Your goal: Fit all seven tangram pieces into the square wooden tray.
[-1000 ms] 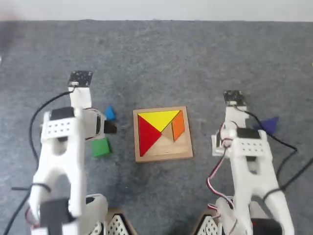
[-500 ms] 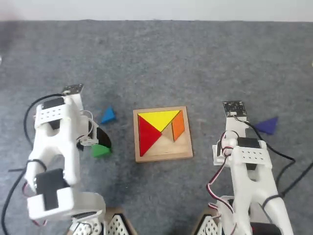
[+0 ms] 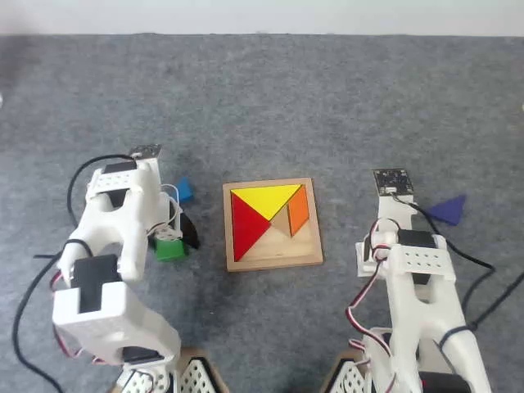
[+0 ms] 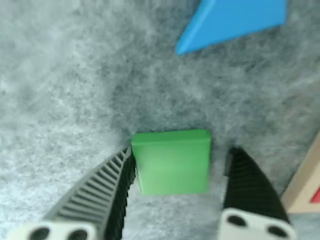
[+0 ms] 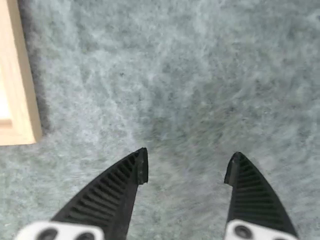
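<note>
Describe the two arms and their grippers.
The left arm and right arm are white, blocky shells with black motor parts, a small dark board at the wrist and trailing black cables. The left gripper and right gripper have black, pointed fingers, all of them ribbed.

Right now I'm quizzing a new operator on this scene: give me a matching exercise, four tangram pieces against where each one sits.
Pieces:
1. green square
2. blue triangle
3. purple piece
4. yellow triangle

Places:
a. inside the tray
b. on the mat beside the right arm
c. between the open left jaws
d. on the mat, just past the green square

Pairs: 1-c, 2-d, 3-b, 4-a
</note>
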{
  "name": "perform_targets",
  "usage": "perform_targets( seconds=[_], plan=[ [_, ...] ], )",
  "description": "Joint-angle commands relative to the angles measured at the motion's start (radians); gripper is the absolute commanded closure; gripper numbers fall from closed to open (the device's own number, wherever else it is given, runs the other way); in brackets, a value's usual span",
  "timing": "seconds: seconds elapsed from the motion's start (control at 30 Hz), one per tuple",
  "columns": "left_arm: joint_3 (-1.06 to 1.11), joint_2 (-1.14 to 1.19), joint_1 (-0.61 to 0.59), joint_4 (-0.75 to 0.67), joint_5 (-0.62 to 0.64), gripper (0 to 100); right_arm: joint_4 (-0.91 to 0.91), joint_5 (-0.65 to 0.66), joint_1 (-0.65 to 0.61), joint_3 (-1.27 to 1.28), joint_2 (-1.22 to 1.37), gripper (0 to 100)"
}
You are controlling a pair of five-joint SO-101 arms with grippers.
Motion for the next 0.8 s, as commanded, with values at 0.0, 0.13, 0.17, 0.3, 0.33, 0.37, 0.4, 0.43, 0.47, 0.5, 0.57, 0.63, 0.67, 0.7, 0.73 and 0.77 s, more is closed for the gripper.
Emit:
perform_targets(
  seconds=[0.0, 0.13, 0.17, 0.3, 0.33, 0.37, 0.4, 0.43, 0.47, 0.5, 0.57, 0.63, 0.67, 0.7, 0.73, 0.77],
  plan=[
    [-0.025, 0.031, 0.028, -0.048, 0.018, 78, -0.015, 0.012, 0.005, -0.006, -0.025, 74.5],
    [-0.039, 0.032, 0.032, -0.048, 0.011, 82, -0.015, 0.012, 0.004, -0.006, -0.025, 74.5],
    [-0.041, 0.032, 0.032, -0.048, 0.009, 83, -0.015, 0.012, 0.002, -0.006, -0.025, 74.5],
    [-0.054, 0.025, 0.037, -0.052, -0.021, 87, -0.015, 0.012, 0.002, -0.006, -0.025, 74.5],
    [-0.067, 0.025, 0.04, -0.048, -0.031, 87, -0.015, 0.012, 0.002, -0.006, -0.025, 74.5],
    [-0.079, 0.023, 0.041, -0.046, -0.035, 88, -0.015, 0.012, 0.002, -0.006, -0.025, 74.5],
    [-0.096, 0.023, 0.041, -0.037, -0.037, 88, -0.015, 0.012, 0.002, -0.006, -0.025, 74.5],
    [-0.117, 0.023, 0.041, -0.021, -0.038, 88, -0.015, 0.011, 0.002, -0.006, -0.025, 74.5],
    [-0.145, 0.023, 0.041, 0.0, -0.038, 88, -0.015, 0.011, 0.002, -0.006, -0.025, 74.5],
    [-0.176, 0.023, 0.041, 0.026, -0.038, 88, -0.015, 0.011, 0.002, -0.006, -0.025, 74.5],
    [-0.24, 0.023, 0.043, 0.077, -0.038, 88, -0.018, 0.011, 0.002, -0.006, -0.025, 74.5],
    [-0.312, 0.023, 0.044, 0.132, -0.038, 88, -0.041, 0.011, 0.002, 0.0, -0.025, 74.5],
    [-0.351, 0.023, 0.046, 0.163, -0.038, 88, -0.058, 0.011, 0.004, 0.008, -0.025, 74.5],
    [-0.39, 0.023, 0.055, 0.193, -0.038, 88, -0.07, 0.011, 0.002, 0.012, -0.025, 74.5],
    [-0.426, 0.023, 0.066, 0.224, -0.038, 88, -0.081, 0.011, 0.002, 0.017, -0.025, 74.5],
    [-0.46, 0.021, 0.08, 0.253, -0.038, 88, -0.084, 0.011, 0.002, 0.017, -0.025, 74.5]
  ],
)
